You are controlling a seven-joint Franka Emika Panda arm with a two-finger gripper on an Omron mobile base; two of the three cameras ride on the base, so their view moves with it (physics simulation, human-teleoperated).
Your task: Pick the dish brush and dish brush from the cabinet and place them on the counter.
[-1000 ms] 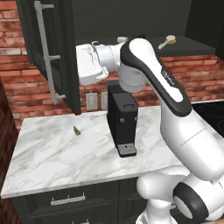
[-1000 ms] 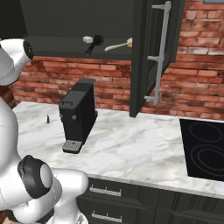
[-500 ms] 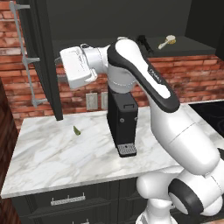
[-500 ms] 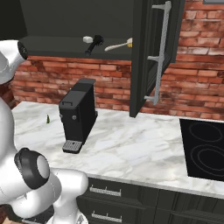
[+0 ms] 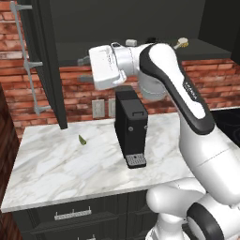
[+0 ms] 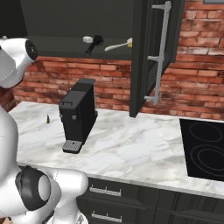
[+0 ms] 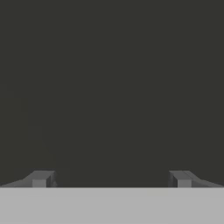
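The tool (image 7: 111, 179) gaped wide, empty; both brushes (image 6: 97, 43) lay on the cabinet (image 6: 65, 26) shelf, none on the table (image 6: 131, 148).

The white arm (image 5: 187, 98) goes up from its base, bends at a dark joint, and reaches out flat to the side. At its end sits the blocky white hand (image 5: 107, 67), held up high. The gripper (image 7: 111, 178) has its two small dark fingertips (image 7: 40, 178) spread wide apart, with nothing between them.
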